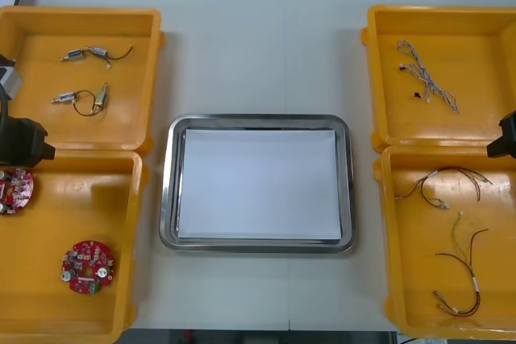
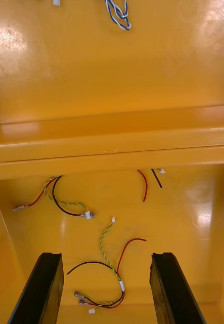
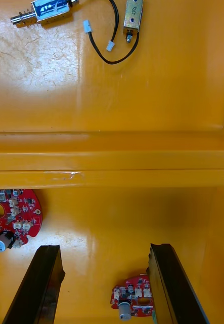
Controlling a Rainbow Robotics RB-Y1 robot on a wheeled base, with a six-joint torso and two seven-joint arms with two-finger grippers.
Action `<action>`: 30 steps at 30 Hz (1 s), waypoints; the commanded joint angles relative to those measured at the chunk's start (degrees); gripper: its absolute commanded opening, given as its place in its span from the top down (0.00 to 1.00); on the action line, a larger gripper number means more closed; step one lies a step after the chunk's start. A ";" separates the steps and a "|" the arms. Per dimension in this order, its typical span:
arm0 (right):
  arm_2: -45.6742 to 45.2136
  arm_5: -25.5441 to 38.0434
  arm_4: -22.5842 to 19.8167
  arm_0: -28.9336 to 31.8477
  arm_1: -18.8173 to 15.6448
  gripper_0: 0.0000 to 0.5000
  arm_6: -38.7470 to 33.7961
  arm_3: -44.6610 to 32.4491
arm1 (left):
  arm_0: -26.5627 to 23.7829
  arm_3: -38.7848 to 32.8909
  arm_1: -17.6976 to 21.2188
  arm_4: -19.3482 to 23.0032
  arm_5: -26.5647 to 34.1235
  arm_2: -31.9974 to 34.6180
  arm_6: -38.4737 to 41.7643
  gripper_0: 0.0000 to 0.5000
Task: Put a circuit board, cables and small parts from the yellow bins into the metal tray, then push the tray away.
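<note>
Open strips of table [image 1: 262,50] are left on either side of the metal tray [image 1: 165,183], with a wider stretch beyond its far edge, while passage between the far and near yellow bins [image 1: 137,114] is barred on each side by their raised, adjoining rims.

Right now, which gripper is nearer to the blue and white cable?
Right. The right gripper hovers open over the near right bin, one bin short of the cable; the left gripper hovers over the near left bin, across the tray.
</note>
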 commanded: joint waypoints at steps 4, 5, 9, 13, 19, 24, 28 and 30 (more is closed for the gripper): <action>-0.60 0.21 -0.47 -0.63 -2.44 0.00 -0.06 -0.40 | 0.65 -2.01 2.04 -0.50 0.38 -0.23 -6.04 0.00; -0.60 0.21 -0.47 -0.63 -2.44 0.00 -0.06 -0.40 | 0.65 -2.01 2.04 -0.50 0.38 -0.23 -6.04 0.00; -0.60 0.21 -0.47 -0.63 -2.44 0.00 -0.06 -0.40 | 0.65 -2.01 2.04 -0.50 0.38 -0.23 -6.04 0.00; -0.60 0.21 -0.47 -0.63 -2.44 0.00 -0.06 -0.40 | 0.65 -2.01 2.04 -0.50 0.38 -0.23 -6.04 0.00; -0.60 0.21 -0.47 -0.63 -2.44 0.00 -0.06 -0.40 | 0.65 -2.01 2.04 -0.50 0.38 -0.23 -6.04 0.00; -0.60 0.21 -0.47 -0.63 -2.44 0.00 -0.06 -0.40 | 0.65 -2.01 2.04 -0.50 0.38 -0.23 -6.04 0.00; -0.60 0.21 -0.47 -0.63 -2.44 0.00 -0.06 -0.40 | 0.65 -2.01 2.04 -0.50 0.38 -0.23 -6.04 0.00; -0.60 0.21 -0.47 -0.63 -2.44 0.00 -0.06 -0.40 | 0.65 -2.01 2.04 -0.50 0.38 -0.23 -6.04 0.00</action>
